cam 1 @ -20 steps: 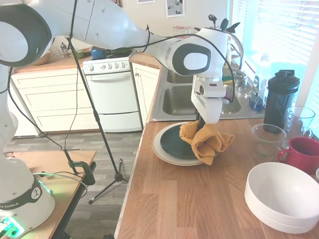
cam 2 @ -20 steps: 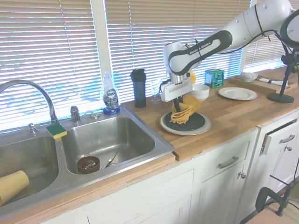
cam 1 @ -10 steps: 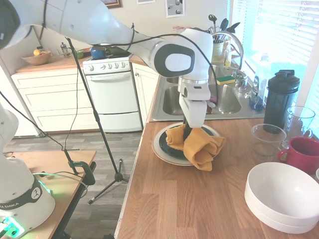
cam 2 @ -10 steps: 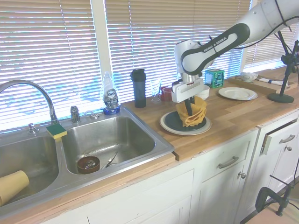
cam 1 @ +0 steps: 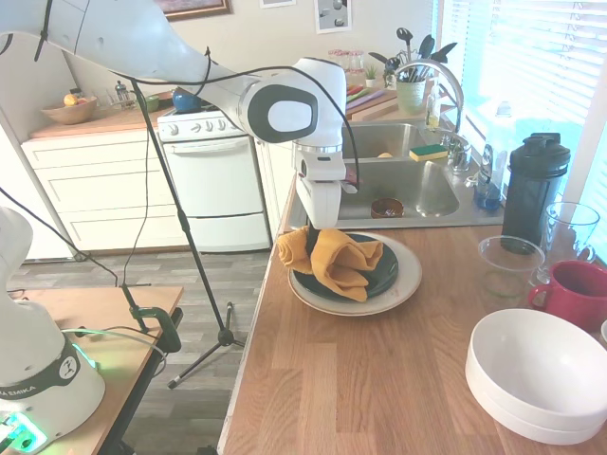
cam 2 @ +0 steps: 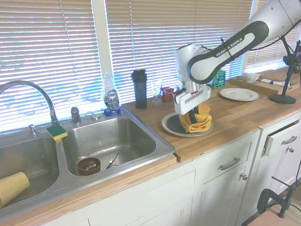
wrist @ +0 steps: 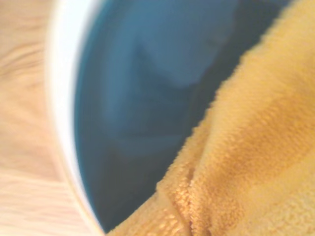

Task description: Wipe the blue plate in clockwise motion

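Clamped on a bunched mustard-yellow cloth [cam 1: 332, 261], the gripper [cam 1: 318, 227] points straight down at the counter-edge side of the blue plate [cam 1: 384, 275], the fingers themselves buried in the folds, so closure judged from the cloth hanging firm beneath the wrist. Trailing from there across the plate's middle toward the red mug [cam 1: 574, 294], with one fold spilling over the rim on the floor side. Sitting nested on the larger cream plate [cam 1: 403, 289] on the wooden counter [cam 1: 360, 379], just short of the sink [cam 1: 398, 185]; round, so no long axis to speak of. Most of the uncovered glaze lying away from the fingers, toward the sink and the mug. From the window-side camera, cloth [cam 2: 197, 120] draped on the cabinet-front half of the blue plate [cam 2: 176, 123]. Close up, teal glaze [wrist: 147, 98] beside yellow pile [wrist: 251, 162]. Half a second ago, planted nearer the plate's centre; a second ago, at its mug-side rim: swept across toward the counter edge, dragging the cloth along.
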Motion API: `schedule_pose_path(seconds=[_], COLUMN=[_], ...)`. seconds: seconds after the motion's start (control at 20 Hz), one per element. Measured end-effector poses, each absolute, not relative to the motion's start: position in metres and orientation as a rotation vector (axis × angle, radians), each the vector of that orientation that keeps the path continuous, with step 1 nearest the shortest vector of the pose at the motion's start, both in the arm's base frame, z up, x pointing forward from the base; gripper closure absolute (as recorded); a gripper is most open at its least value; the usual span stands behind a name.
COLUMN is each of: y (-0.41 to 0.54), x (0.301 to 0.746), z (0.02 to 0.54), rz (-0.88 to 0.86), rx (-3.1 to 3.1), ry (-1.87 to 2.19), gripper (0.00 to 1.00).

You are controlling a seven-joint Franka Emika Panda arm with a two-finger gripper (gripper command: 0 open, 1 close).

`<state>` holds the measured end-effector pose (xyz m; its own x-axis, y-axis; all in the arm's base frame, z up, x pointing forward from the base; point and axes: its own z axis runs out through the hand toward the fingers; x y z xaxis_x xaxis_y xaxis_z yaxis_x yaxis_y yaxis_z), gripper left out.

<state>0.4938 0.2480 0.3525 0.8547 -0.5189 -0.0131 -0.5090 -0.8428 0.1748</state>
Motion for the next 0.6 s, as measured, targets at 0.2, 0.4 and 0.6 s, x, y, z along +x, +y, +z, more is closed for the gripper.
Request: schedule_pose_path(seconds=[0.2,0.4,0.6], y=[0.268,0.276,0.274], x=[0.485,0.494,0.511], z=[0.351,0.351,0.35], rz=[-0.068,-0.044,-0.04], rx=[2.86,2.859,2.862], ry=[-0.783,-0.8,-0.829], gripper=[1.0,1.0,1.0])
